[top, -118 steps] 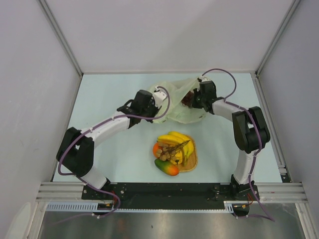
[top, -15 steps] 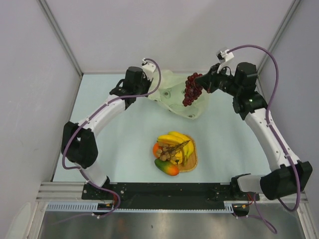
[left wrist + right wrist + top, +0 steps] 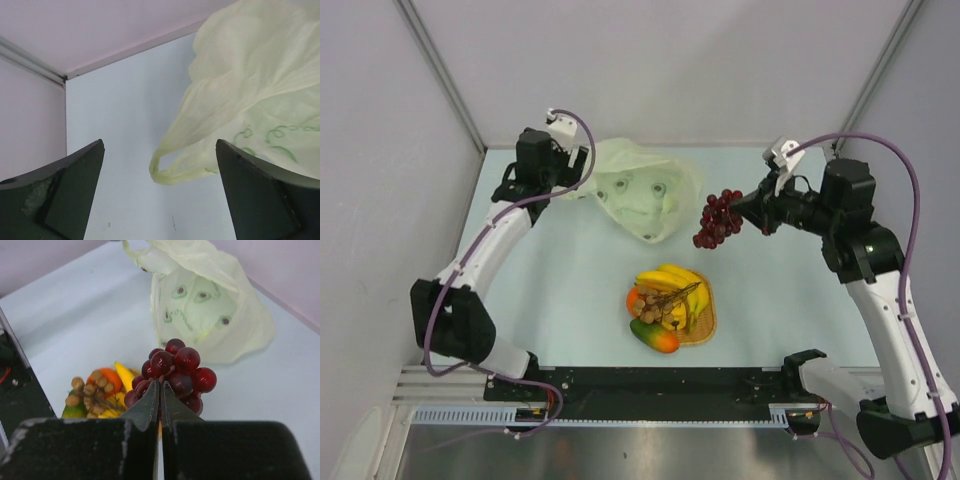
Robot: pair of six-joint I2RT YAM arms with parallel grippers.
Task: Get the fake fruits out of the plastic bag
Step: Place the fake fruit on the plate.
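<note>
The table (image 3: 570,290) is offering open room on every side. The plastic bag (image 3: 640,195) is lying slumped at its far middle, apparently emptied. Nearer the arms, the woven mat (image 3: 709,318) is carrying the other fake fruits (image 3: 665,298). The grapes (image 3: 717,220) are dangling lengthwise from the clenched right claw (image 3: 160,385), raised between bag and mat. The mat is lying below them toward the near edge, with nothing between. The left claw (image 3: 159,145) is hovering released beside the bag's loop handle (image 3: 162,170), gripping nothing.

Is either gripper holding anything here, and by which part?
The right gripper pinches the grapes at the bunch's top end; the left gripper is open and empty.
</note>
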